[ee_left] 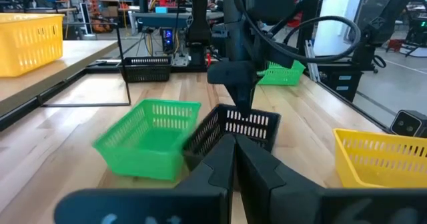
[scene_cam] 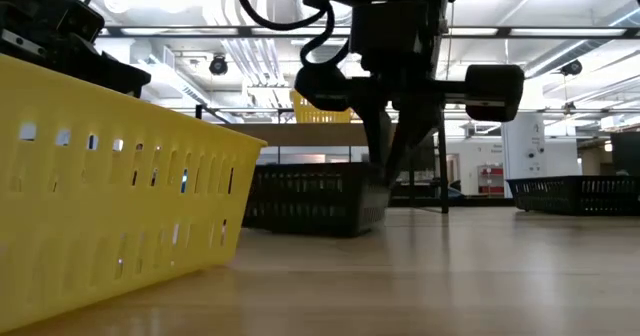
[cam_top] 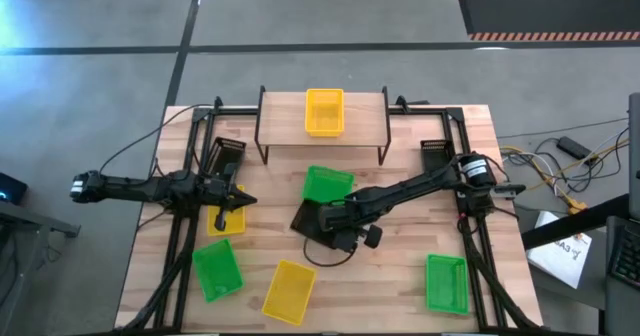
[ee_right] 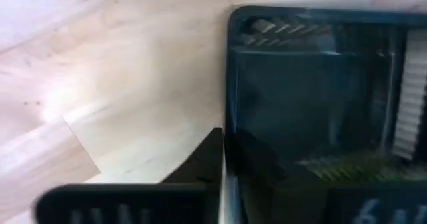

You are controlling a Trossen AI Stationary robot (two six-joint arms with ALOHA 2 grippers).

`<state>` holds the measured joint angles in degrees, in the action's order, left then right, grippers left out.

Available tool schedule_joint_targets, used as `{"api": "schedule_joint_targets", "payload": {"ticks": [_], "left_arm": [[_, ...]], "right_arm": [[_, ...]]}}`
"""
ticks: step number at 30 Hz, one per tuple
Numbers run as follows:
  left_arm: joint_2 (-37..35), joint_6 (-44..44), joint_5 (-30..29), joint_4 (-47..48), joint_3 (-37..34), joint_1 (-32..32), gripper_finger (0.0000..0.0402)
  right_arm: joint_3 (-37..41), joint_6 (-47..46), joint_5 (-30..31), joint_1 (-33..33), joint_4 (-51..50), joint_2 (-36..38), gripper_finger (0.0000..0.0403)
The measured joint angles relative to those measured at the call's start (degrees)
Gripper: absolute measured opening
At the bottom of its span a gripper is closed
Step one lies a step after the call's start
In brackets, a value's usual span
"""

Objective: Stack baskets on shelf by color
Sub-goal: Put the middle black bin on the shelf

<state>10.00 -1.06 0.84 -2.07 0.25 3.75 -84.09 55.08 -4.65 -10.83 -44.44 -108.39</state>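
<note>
Black basket [cam_top: 312, 222]: mid-desk, just beside a green basket [cam_top: 327, 185]; right end effector [cam_top: 331, 219] clamped on its wall.
Left end effector [cam_top: 243, 202]: fingers together, empty, over a yellow basket [cam_top: 224, 219] at desk's left.
Shelf [cam_top: 283, 111]: far side of desk [cam_top: 395, 266], carrying one yellow basket [cam_top: 324, 111].
Near edge: green basket [cam_top: 216, 271], yellow basket [cam_top: 288, 290], green basket [cam_top: 446, 281].
</note>
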Motion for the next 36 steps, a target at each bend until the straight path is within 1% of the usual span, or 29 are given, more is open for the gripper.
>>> {"api": "schedule_joint_targets", "payload": {"ticks": [6, 9, 13, 17, 20, 26, 27, 29, 32, 34, 36], "left_arm": [[0.1, 0.0, 0.0, 0.0, 0.0, 0.0, 0.0000], [0.1, 0.0, 0.0, 0.0, 0.0, 0.0, 0.0000], [0.1, 0.0, 0.0, 0.0, 0.0, 0.0, 0.0000], [0.0, 0.0, 0.0, 0.0, 0.0, 0.0, 0.0000], [0.1, 0.0, 0.0, 0.0, 0.0, 0.0, 0.0000], [0.0, 0.0, 0.0, 0.0, 0.0, 0.0, 0.0000], [0.1, 0.0, 0.0, 0.0, 0.0, 0.0, 0.0000], [0.1, 0.0, 0.0, 0.0, 0.0, 0.0, 0.0000], [0.1, 0.0, 0.0, 0.0, 0.0, 0.0, 0.0000], [0.0, 0.0, 0.0, 0.0, 0.0, 0.0, 0.0000], [0.1, 0.0, 0.0, 0.0, 0.0, 0.0, 0.0000]], "right_arm": [[0.0, -0.1, -0.1, -1.7, 0.4, 0.3, 0.0013], [-0.7, -2.5, -0.6, -2.8, -0.2, 1.7, 0.0012], [-4.3, -7.9, -4.7, -4.0, -0.5, 4.2, 0.0012], [-10.2, -14.5, -5.8, -4.5, -2.6, 6.8, 0.0011], [-15.8, -22.1, -5.9, -4.1, -5.1, 8.8, 0.0011], [-29.7, -38.6, -5.8, -2.4, -15.7, 11.4, 0.0011], [-31.8, -41.2, -4.3, -1.9, -17.9, 11.7, 0.0011], [-35.0, -44.5, 1.7, -1.0, -21.8, 12.5, 0.0011], [-37.8, -45.1, 10.9, 1.1, -27.4, 13.6, 0.0011], [-38.3, -45.2, 14.9, 3.4, -30.2, 14.3, 0.0011], [-37.9, -45.3, 17.5, 6.6, -32.5, 15.0, 0.0011]]}}
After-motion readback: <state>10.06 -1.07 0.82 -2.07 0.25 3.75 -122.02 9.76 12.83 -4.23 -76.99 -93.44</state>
